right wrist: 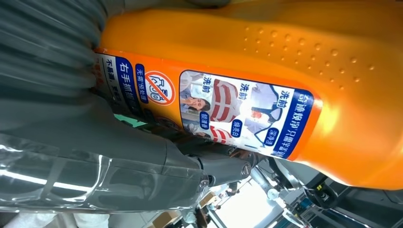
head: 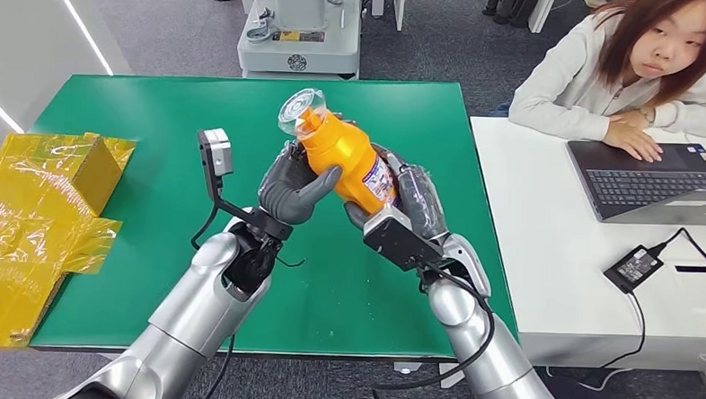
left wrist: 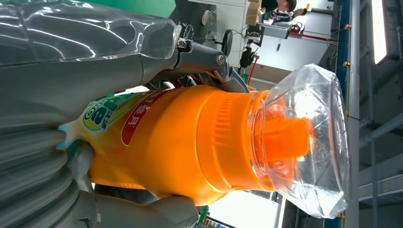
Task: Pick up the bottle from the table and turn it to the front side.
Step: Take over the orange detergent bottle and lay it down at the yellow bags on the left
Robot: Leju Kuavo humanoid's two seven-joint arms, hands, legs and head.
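Above the green table (head: 155, 119), near its middle, I count one orange plastic bottle with a clear cap cover (head: 343, 150), lifted off the surface and tilted, its cap end pointing away from the robot and to its left. Both of my robot hands grasp it: the left hand (head: 293, 188) wraps the bottle's lower left side with its thumb across the body, and the right hand (head: 410, 202) closes on the labelled side from the right. From the right wrist I read one blue-edged printed label (right wrist: 228, 111) with pictures and text facing that camera; from the left wrist I see a second label, green and red (left wrist: 121, 116), on the opposite face, and the orange spout under the clear cover (left wrist: 309, 142). On the table's left edge lies one cardboard box wrapped in yellow film (head: 39, 213). One person (head: 634, 68) sits at the adjacent white desk (head: 553, 262) with one open laptop (head: 656, 181) and one black power adapter (head: 632, 267).
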